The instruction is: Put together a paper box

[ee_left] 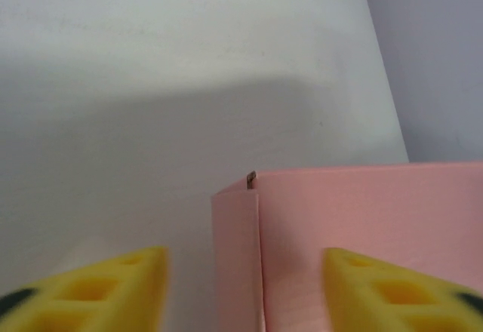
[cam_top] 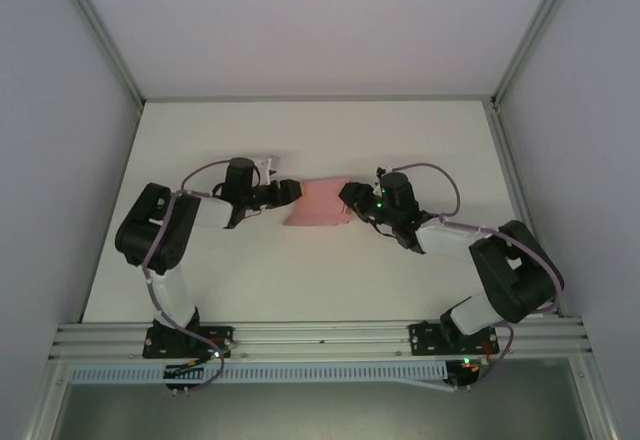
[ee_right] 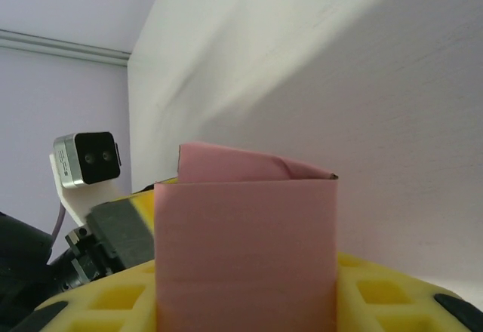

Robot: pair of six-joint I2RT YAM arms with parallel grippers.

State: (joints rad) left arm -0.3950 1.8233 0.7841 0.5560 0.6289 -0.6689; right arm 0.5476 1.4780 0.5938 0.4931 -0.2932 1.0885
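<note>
Pink card is the whole show here: the paper box (cam_top: 320,203) sits mid-way up the white table (cam_top: 300,280), right between the 2 grippers. It looks opened out into a box with depth rather than a loose blank.

From its own wrist view, the right gripper (ee_right: 245,302) has its yellow fingers (ee_right: 392,298) pressed against both sides of the box. I'd call that a pinch on one end, probably to anchor it while the other arm works.

The left gripper (ee_left: 245,294) is spread wide around the opposite end. 1 finger (ee_left: 98,290) stands clear of the folded edge with bare table showing in the gap. The other overlaps the pink face, and I can't tell if it touches. My guess is it's lined up to grab or push something there.

The right wrist view shows 1 flap (ee_right: 241,166) poking up behind the front panel, not tucked flush, so assembly isn't done imo. The left arm's wrist camera (ee_right: 87,158) peeks in too.

No logos, labels or text readable anywhere.
</note>
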